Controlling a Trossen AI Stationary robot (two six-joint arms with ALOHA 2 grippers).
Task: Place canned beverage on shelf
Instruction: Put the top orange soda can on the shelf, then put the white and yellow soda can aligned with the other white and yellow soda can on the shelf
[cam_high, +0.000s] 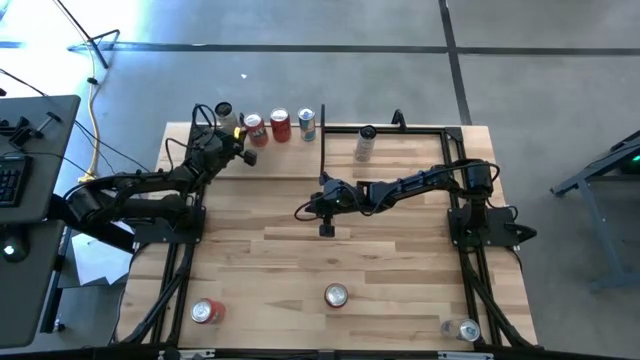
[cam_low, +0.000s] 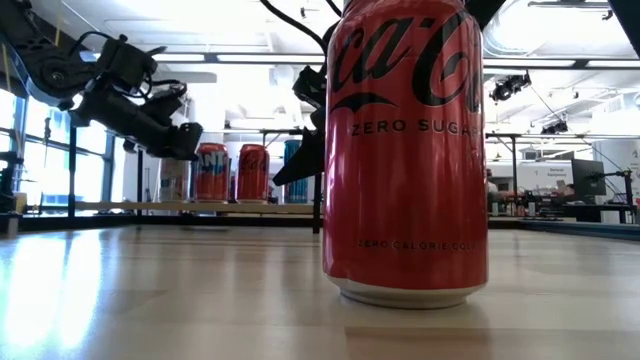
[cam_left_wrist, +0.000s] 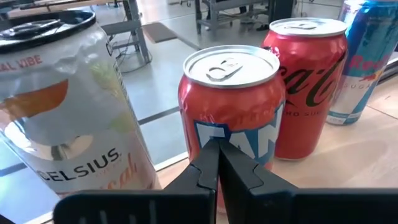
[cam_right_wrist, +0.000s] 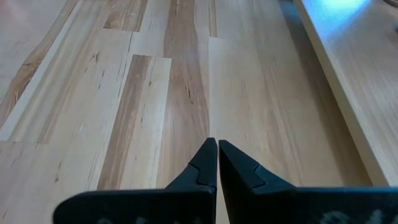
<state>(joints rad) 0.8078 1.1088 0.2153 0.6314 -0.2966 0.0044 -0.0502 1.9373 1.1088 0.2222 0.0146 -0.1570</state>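
The shelf (cam_high: 268, 143) is a small pale-wood board at the table's far edge. On it stand a white Celsius can (cam_left_wrist: 68, 106), an orange can (cam_left_wrist: 233, 93), a red Coke can (cam_left_wrist: 308, 81) and a blue can (cam_left_wrist: 367, 62). My left gripper (cam_high: 250, 158) is shut and empty. It hangs in the air just on the near side of the orange can, as the left wrist view (cam_left_wrist: 217, 149) shows. My right gripper (cam_high: 327, 230) is shut and empty above the middle of the table; it also shows in the right wrist view (cam_right_wrist: 217, 146).
Another can (cam_high: 366, 143) stands right of the shelf by a black rod frame. Near the front edge stand a red can (cam_high: 207, 311), a Coke Zero can (cam_high: 336, 295) that fills the low view (cam_low: 405, 150), and a silver can (cam_high: 462, 328).
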